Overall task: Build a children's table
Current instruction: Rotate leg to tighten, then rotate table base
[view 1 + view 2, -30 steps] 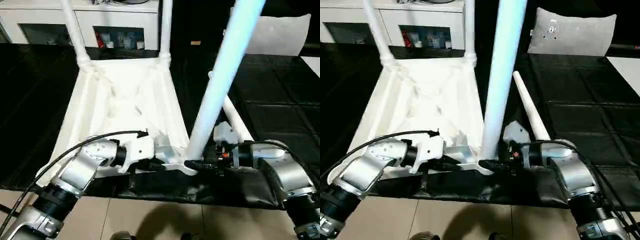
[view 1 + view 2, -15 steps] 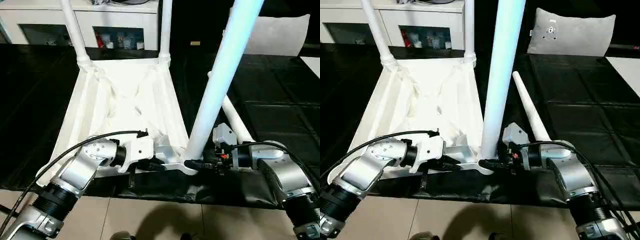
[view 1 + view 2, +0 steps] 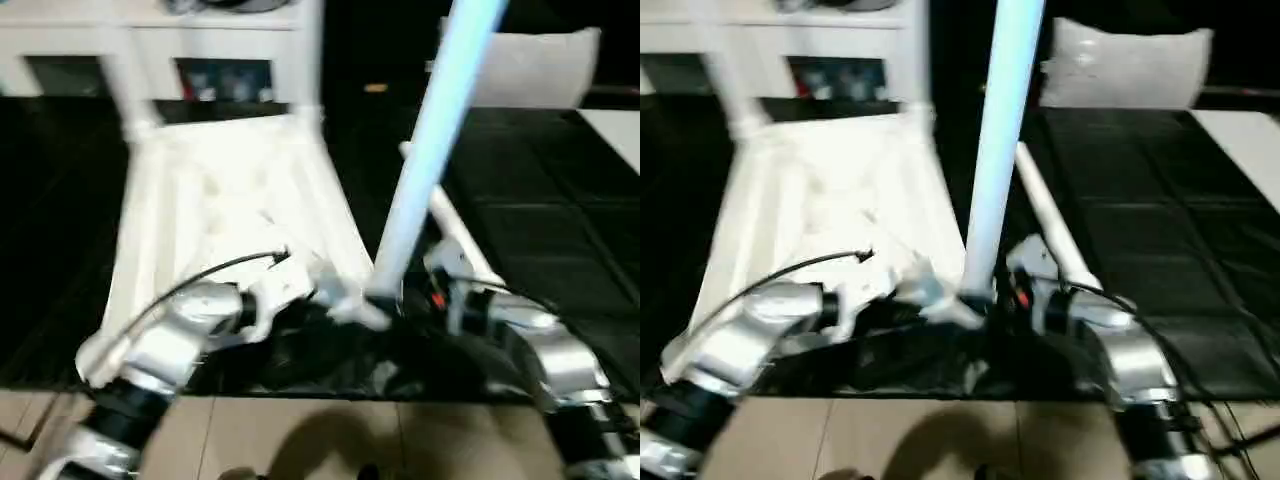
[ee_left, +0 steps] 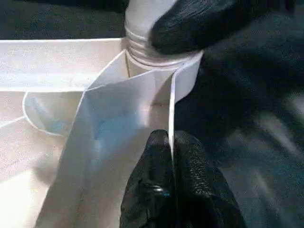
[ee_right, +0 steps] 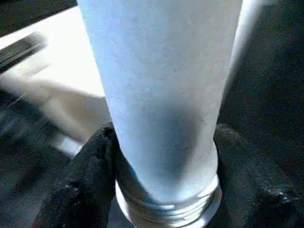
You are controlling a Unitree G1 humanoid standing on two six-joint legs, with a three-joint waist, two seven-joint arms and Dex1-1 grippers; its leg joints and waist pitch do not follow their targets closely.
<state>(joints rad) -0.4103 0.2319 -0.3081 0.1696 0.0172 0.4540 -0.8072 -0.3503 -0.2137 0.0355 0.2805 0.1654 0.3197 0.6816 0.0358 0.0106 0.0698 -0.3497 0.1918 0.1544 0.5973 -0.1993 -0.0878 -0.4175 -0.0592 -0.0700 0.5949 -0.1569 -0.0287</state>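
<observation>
We found the children's table [image 3: 230, 190] lying upside down on the black work table [image 3: 560, 230], three legs standing in their sockets, a fourth leg [image 3: 1045, 225] apparently loose beside it. The left gripper [image 4: 173, 156] pinched the top's thin rim near the corner; the right gripper [image 5: 164, 166] clasped the base of the near leg [image 3: 425, 160].

Left gripper [image 4: 172, 183] pinches the table's [image 4: 71, 66] thin rim; leg [image 4: 147, 28] socketed beyond.
</observation>
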